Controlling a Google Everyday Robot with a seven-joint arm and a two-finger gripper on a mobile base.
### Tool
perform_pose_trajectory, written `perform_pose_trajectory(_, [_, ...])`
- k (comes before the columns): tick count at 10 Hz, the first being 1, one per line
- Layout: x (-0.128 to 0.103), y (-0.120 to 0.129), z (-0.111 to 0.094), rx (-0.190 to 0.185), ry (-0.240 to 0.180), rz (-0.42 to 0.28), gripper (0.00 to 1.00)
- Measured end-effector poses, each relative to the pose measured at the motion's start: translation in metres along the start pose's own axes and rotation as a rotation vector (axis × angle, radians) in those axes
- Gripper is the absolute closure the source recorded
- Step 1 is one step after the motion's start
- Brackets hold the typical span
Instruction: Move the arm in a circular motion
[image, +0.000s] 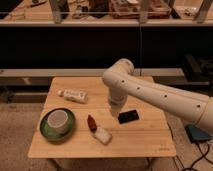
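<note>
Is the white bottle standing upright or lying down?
Lying down: the white bottle stretches flat along the table. The gripper hangs over the table's middle.

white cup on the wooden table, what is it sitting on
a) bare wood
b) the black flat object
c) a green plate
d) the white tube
C: the white cup stands on the green plate, apart from the other items. The gripper, at the tip of the arm, hangs over the table beside the black flat object, well clear of the cup.
</note>
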Motion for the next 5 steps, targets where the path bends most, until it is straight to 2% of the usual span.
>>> perform_pose_trajectory(2, [0.01,-0.015,-0.003,-0.015,0.003,0.002,0.59])
perform_pose_trajectory(5, [-0.001,0.001,0.003,-0.017,-0.015,-0.054,0.59])
